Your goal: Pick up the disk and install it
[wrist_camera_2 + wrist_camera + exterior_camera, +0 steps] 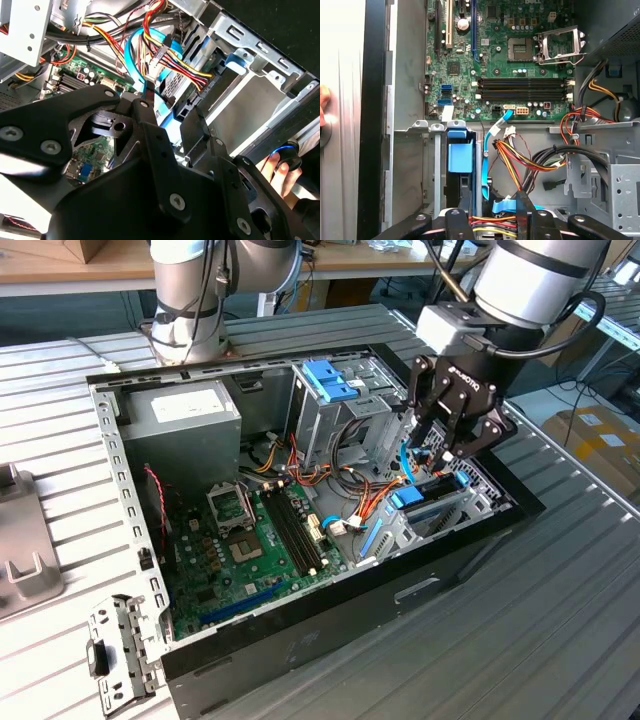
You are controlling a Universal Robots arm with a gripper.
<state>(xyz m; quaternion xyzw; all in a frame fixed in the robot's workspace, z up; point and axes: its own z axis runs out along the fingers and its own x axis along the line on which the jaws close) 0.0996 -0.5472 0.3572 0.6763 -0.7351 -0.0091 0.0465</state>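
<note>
The disk (432, 502), edged by its light blue carrier rails, sits on edge in the lower drive bay at the front end of the open computer case (330, 640), on the exterior view's right. In the first wrist view its blue rail tab (460, 156) shows in the bay slot next to a blue data cable (490, 150). The gripper (447, 448) hangs just above the bay among the orange and yellow wires (375, 490); its fingers (457, 220) appear spread and clear of the disk, their tips in plain view in front of the wiring. Further in lie the motherboard (250, 540) and grey power supply (180, 430). The case rests on the slatted bench (560, 620)
</note>
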